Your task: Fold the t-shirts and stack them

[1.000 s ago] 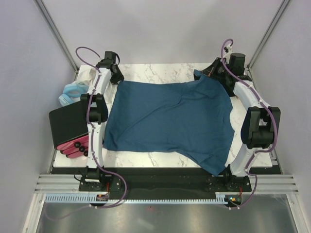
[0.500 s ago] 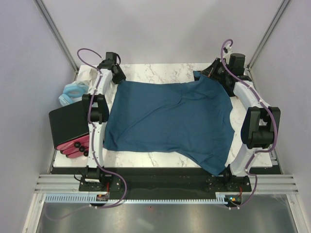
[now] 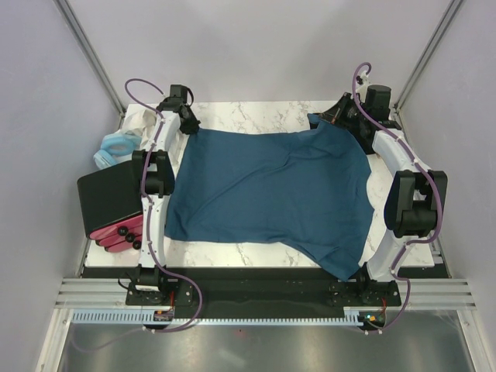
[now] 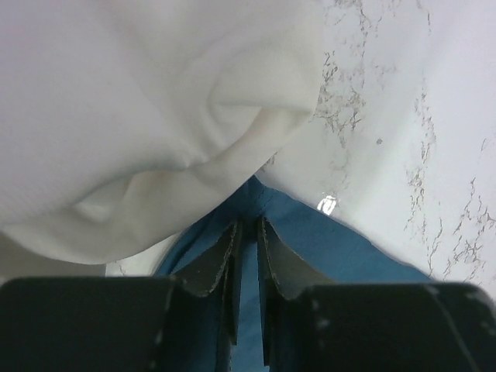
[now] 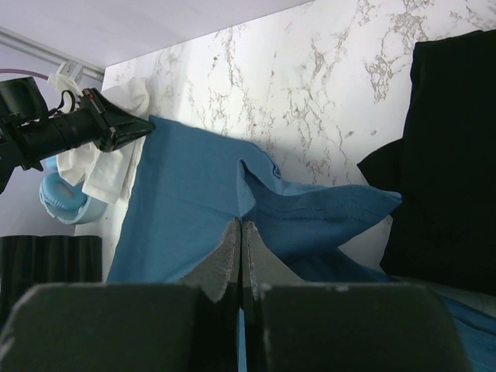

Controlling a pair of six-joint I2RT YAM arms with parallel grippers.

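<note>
Okay, marble table [image 3: 256,112] takes up most of the top view, with both arms reaching to its far edge

Teal shirt [image 3: 271,186] lies spread flat across the middle of the table, wrinkled. Its near right corner hangs toward the table's front edge by the right arm's base

Black box [image 3: 105,198] sits on the left side of the table, beside the left arm

Black shirt [image 5: 457,155] shows in the right wrist view as a dark bunch at the far right of the table, touching the teal shirt's far right corner (hard to tell apart from the arm in the top view)

White cloth [image 4: 155,116] is bunched at the far left corner, its edge lying just over the teal shirt's far left corner

Pale blue ring [image 3: 116,147] lies on the left side of the table, between the white cloth and the black box

Left gripper [image 4: 246,256] is at the far left corner of the teal shirt. Its fingers are almost together, with teal fabric in the narrow gap

Right gripper [image 5: 241,248] is at the far right corner. Fingers are pressed together, pinching a raised fold of the teal shirt

Pink items [image 3: 116,236] lie against the near side of the black box; I can't tell what they are
</note>
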